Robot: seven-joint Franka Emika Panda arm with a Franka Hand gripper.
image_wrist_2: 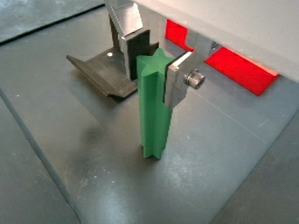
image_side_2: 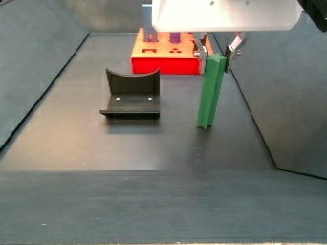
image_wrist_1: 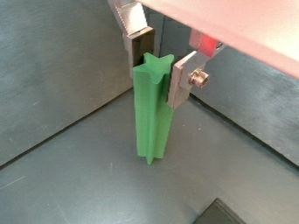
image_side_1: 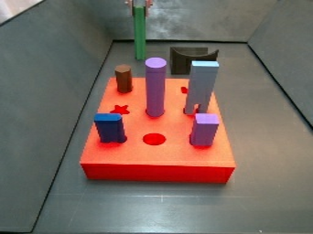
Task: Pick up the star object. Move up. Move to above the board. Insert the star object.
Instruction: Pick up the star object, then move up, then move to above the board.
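Observation:
The star object [image_wrist_1: 152, 114], a tall green ridged post, stands upright on the grey floor, also seen in a wrist view [image_wrist_2: 152, 114] and in both side views [image_side_1: 138, 37] [image_side_2: 209, 91]. My gripper [image_wrist_1: 159, 79] sits at its top end, with one finger on each side of the star tip, and looks closed on it [image_wrist_2: 156, 80]. The gripper also shows in a side view [image_side_2: 217, 50]. The red board [image_side_1: 134, 157] lies apart from the post, with an open star hole [image_side_1: 119, 109] and a round hole [image_side_1: 154, 140].
The dark fixture [image_side_2: 130, 94] stands on the floor near the post, close beside the gripper [image_wrist_2: 105, 74]. On the board stand a purple cylinder [image_side_1: 156, 87], a light-blue square post [image_side_1: 203, 87], a brown peg [image_side_1: 124, 79] and blue [image_side_1: 109, 128] and purple [image_side_1: 204, 130] blocks. Grey walls enclose the floor.

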